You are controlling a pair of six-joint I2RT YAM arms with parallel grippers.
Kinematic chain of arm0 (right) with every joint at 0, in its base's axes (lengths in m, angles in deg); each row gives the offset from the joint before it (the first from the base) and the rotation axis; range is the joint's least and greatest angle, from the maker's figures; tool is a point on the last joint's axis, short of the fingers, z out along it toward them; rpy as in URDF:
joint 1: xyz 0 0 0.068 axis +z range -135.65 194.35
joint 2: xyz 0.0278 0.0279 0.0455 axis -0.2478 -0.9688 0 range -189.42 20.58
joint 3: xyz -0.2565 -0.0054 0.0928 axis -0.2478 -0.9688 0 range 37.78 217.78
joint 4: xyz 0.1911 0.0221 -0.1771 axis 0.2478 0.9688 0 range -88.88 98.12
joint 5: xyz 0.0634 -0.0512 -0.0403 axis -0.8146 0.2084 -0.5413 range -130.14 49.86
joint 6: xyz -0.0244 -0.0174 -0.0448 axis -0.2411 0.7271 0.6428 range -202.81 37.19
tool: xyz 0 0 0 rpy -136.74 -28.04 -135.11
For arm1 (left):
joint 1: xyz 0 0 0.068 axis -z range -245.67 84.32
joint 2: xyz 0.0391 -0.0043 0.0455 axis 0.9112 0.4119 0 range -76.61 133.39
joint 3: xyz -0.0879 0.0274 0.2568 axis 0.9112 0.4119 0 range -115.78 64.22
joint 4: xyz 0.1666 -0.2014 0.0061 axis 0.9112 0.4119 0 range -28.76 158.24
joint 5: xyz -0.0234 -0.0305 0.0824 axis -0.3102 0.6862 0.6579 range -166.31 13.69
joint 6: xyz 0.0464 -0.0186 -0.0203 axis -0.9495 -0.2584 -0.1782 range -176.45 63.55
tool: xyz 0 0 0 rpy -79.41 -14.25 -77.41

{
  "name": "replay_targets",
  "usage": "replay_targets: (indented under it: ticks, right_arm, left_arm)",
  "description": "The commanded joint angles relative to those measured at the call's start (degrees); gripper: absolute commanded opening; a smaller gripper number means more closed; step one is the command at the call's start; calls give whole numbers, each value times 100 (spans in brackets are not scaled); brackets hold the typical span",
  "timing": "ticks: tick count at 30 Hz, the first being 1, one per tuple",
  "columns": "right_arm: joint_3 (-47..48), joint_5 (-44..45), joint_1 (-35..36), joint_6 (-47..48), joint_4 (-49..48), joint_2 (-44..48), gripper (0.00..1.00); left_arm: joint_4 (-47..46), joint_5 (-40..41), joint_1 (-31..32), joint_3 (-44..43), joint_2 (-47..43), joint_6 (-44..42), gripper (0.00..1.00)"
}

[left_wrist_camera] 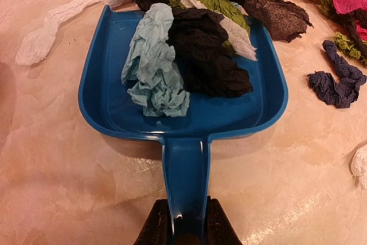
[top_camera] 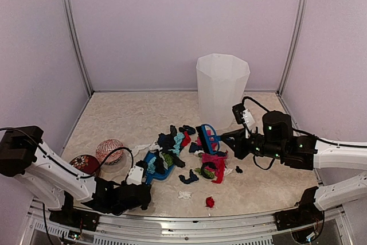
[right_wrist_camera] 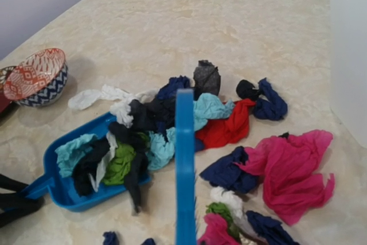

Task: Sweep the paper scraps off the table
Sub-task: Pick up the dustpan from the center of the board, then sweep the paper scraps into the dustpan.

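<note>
Step in hand: the brush (right_wrist_camera: 183, 159) is to push the paper scraps (left_wrist_camera: 200, 55) into the blue dustpan (left_wrist_camera: 103, 98), I judge.
Left gripper (left_wrist_camera: 186, 225): the jaws are closed on the end of the dustpan handle, one finger on each side of it.
Right gripper (top_camera: 238, 142): closed; it has the brush, whose blue handle stands up in the middle of the right wrist view.
Scraps: some teal, black, green and white ones lie already in the pan. Most lie on the table (left_wrist_camera: 57, 170) between the pan and the white bin (top_camera: 222, 87). One red scrap (top_camera: 210, 201) and one white scrap (top_camera: 184, 195) lie apart near the front edge.
How to do it well: hold the pan lip flat on the table, so nothing slides under. Sweep with short strokes toward the pan mouth. Do not tilt the pan, the pile is high.
Risk: light scraps can jump over the pan walls.
Bowl (right_wrist_camera: 37, 78): patterned, beside the pan, better not to touch.
Writing: no brand or label can be read.
</note>
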Motion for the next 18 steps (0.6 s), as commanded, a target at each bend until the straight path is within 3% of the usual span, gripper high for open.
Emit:
replay_targets:
  ticks: [1,13,18]
  right_arm:
    - [163,-97,-60,-76,-135,-60,0]
    - [887,-930,284,134,59,-613,0]
    - [1240,-721,328,348,162,-988,0]
  left_arm:
    - [91,67,100,31,-129,-24,0]
    - [673,-105,262,-123,-666,-230,0]
    - [1203,-224,322,-290,-723,-210,0]
